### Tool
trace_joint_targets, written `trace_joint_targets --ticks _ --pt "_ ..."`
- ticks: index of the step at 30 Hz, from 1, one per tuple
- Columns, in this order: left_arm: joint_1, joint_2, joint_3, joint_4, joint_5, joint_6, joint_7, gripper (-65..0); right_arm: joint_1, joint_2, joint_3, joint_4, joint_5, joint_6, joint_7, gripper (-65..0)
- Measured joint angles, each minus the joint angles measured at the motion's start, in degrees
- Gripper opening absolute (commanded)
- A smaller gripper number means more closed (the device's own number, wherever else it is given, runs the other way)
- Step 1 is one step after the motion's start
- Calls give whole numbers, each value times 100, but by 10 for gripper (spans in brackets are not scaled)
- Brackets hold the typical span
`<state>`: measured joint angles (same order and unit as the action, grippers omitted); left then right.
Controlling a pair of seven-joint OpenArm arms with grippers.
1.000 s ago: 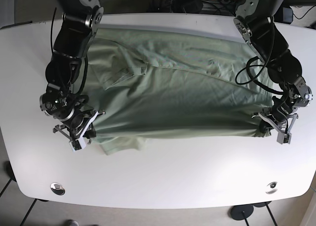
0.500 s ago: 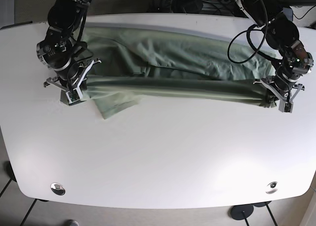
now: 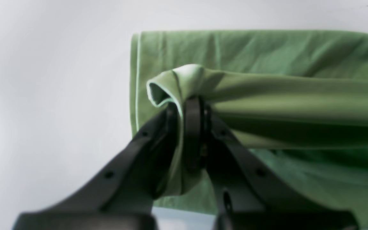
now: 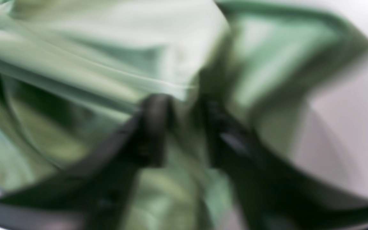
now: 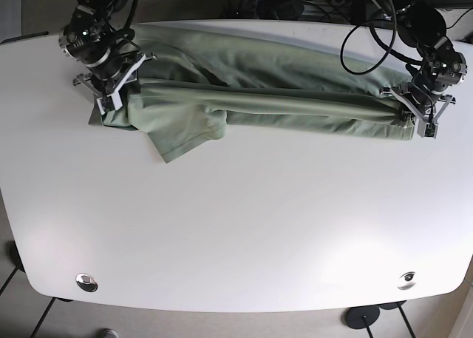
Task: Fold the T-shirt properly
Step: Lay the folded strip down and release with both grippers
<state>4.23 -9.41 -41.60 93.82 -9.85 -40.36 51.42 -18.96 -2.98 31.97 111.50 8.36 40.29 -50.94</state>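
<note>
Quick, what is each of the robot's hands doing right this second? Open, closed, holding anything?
Left hand: closed, pinching a bunched edge of the green T-shirt.
Right hand: its wrist view is blurred, but it appears to be opening, releasing the T-shirt's other end.

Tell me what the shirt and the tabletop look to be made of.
T-shirt: soft knit fabric, probably cotton jersey, matte green; it drapes and bunches where the left pincer pinches it, with a stitched hem. Table: smooth, hard white surface, likely laminate or painted board, with a faint sheen.
</note>
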Motion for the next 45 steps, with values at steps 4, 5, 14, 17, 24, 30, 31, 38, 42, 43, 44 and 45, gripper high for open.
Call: trace_joint_targets --ticks 4,5,14,17,24,30,31,38,42,43,44,45 --pt "-44 -20 4 0 37 2 0 -650 -42 190 555 31 713 -61 -52 -105" --pt "-44 -24 4 0 42 2 2 -650 2 269 555 31 817 -61 -59 -94" --pt "-44 -26 195 0 59 37 2 -581 1381 446 256 -457 210 -24 -24 -106" --pt "-57 0 223 0 39 33 2 -581 1746 470 271 -1008 -92 -28 -39 -127" --pt "-44 -17 195 0 42 35 2 -581 1832 472 286 -1471 -107 -33 -225 -629" --pt "-46 -20 190 0 42 35 2 -581 1696 315 717 -804 -68 -20 -697 -631" --pt "-46 -20 190 -2 42 35 0 -581 1707 308 890 -514 -68 -22 -892 -631" --pt "-44 -33 184 0 44 35 0 -581 1309 271 1123 -105 -72 -33 -1084 -593" --pt "-44 -28 184 -2 44 35 0 -581 1443 245 1016 -247 -74 -37 -1073 -250" --pt "-44 -28 184 -2 44 35 2 -581 1495 214 994 -337 -72 -33 -1082 -160" --pt "-44 -26 186 -2 44 35 0 -581 1556 192 986 -437 -63 -20 -1058 -86" --pt "-46 -26 186 -2 44 35 2 -581 1602 195 957 -555 -66 -22 -1036 -44"
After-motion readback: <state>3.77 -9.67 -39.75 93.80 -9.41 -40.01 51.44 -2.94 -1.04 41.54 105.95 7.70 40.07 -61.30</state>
